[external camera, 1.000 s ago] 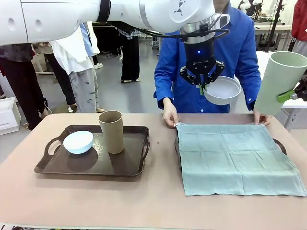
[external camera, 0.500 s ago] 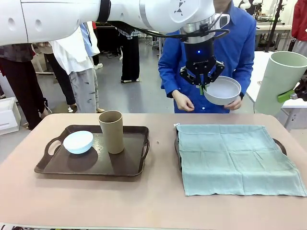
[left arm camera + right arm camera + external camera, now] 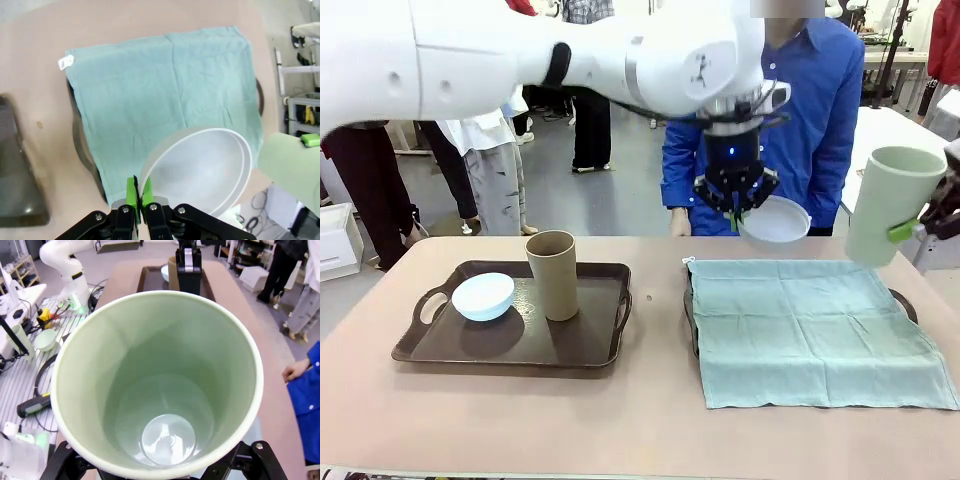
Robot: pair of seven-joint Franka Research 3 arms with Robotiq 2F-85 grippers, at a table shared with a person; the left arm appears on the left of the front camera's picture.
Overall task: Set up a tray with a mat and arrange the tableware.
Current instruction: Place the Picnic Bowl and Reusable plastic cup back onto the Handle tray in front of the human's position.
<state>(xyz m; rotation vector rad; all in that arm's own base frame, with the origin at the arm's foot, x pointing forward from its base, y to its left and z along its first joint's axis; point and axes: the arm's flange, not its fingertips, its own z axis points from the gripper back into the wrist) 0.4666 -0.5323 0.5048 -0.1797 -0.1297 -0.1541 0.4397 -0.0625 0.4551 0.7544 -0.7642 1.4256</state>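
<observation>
Just below and nearer the robot than the left end effector, pinched shut on the rim of the white bowl, lies the mat on its tray; the right end effector, gripping the pale green tumbler wide, hangs off to its right.

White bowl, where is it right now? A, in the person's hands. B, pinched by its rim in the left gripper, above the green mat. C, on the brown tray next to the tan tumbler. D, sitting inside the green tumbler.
B: the left gripper is shut on the rim of the white bowl, which hangs over the green mat.
</observation>
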